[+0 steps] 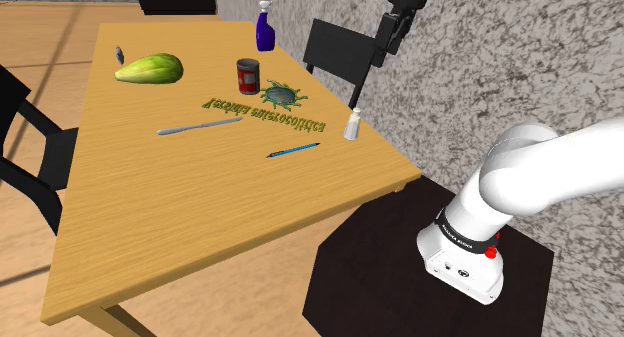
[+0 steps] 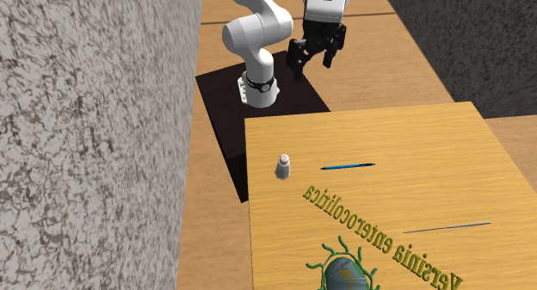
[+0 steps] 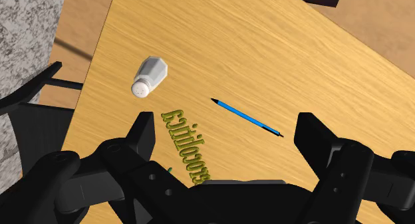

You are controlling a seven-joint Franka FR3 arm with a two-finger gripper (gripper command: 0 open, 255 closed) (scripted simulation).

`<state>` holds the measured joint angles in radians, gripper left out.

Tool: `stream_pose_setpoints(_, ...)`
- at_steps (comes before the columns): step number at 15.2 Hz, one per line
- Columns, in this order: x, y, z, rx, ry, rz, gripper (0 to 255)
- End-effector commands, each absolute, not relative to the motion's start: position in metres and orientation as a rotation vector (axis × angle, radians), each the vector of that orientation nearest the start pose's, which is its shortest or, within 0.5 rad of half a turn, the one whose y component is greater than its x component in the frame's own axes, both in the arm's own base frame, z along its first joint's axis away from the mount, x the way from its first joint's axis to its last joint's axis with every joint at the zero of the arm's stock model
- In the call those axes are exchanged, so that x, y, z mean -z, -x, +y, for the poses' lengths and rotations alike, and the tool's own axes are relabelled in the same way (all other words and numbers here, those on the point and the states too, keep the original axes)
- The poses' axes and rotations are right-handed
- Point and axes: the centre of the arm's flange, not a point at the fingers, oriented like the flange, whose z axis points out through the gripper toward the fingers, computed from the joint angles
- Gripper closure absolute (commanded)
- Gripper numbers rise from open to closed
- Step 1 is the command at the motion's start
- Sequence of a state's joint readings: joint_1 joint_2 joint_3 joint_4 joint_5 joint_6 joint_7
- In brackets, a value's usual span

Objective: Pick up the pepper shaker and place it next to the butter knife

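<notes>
Open pincer [image 3: 229, 126] is hanging high over the surface [image 1: 200, 225], its two fingers standing wide apart and clasping nothing.

In the shoulder view, the blue pen [image 1: 292, 150] is lying nearest. Just behind it, the white pepper shaker [image 1: 352, 125] is standing upright at the surface's right edge. The grey butter knife [image 1: 200, 127] is lying well apart, toward the left. A red can [image 1: 247, 75] and a blue spray bottle [image 1: 265, 27] are standing farther back.

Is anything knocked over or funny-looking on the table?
Nothing is knocked over or spilled; the white pepper shaker stands upright near the table's edge. The funny part is the green lettering lying flat on the wooden table, beside a spiky green germ-like figure. Those hardly belong among kitchen things.
</notes>
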<state>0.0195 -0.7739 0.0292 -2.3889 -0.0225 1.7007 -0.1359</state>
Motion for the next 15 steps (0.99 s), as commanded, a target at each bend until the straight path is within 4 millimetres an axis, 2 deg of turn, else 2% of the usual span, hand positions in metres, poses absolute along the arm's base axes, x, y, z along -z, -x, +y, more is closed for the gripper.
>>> stream_pose_setpoints(1,-0.583,-0.322,0.016,0.133,3.173,-0.285,0)
stream_pose_setpoints(15,-0.431,-0.392,-0.064,0.068,3.193,-0.276,0)
